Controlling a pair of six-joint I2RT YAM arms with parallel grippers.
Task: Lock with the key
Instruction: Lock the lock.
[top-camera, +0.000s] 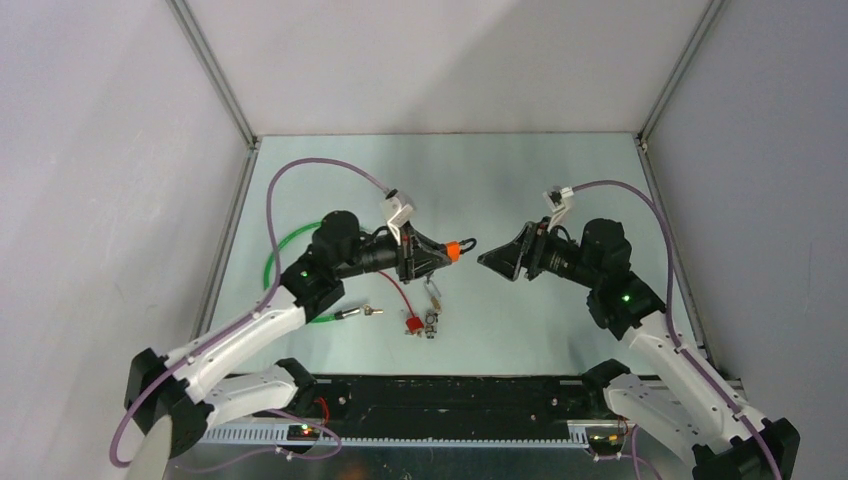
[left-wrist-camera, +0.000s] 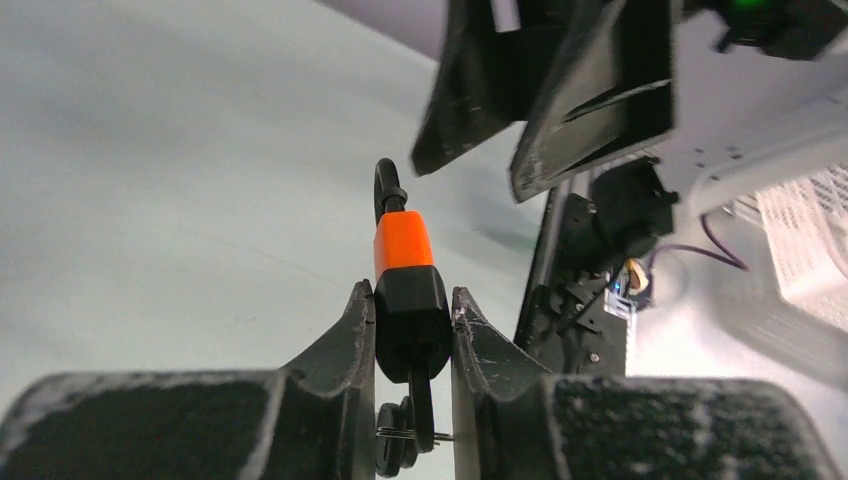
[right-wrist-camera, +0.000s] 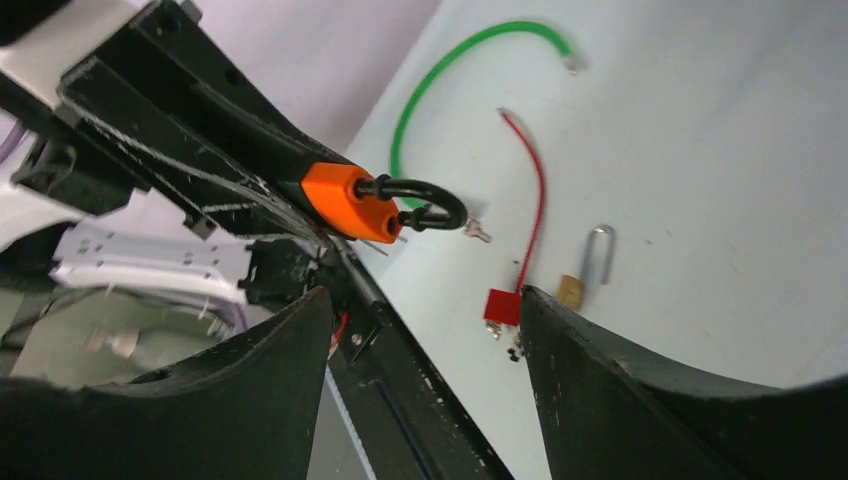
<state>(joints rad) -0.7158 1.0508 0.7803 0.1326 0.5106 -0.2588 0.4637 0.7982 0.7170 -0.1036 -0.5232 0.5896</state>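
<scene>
An orange and black padlock (left-wrist-camera: 405, 260) is held up above the table, pinched by its black body in my left gripper (left-wrist-camera: 412, 320), which is shut on it. Its black shackle (right-wrist-camera: 425, 200) points toward the right arm. A black-headed key (left-wrist-camera: 422, 400) sticks out of the lock's underside between the fingers, with a ring and more keys hanging from it. My right gripper (top-camera: 485, 258) faces the padlock (top-camera: 452, 250) from the right, a short gap away. It is open, with nothing between its fingers (right-wrist-camera: 590, 390).
On the table below lie a green cable lock (top-camera: 290, 250), a red cable lock (top-camera: 411, 322), a small brass padlock (right-wrist-camera: 572, 290) and loose keys (top-camera: 372, 313). A black rail (top-camera: 460, 395) runs along the near edge.
</scene>
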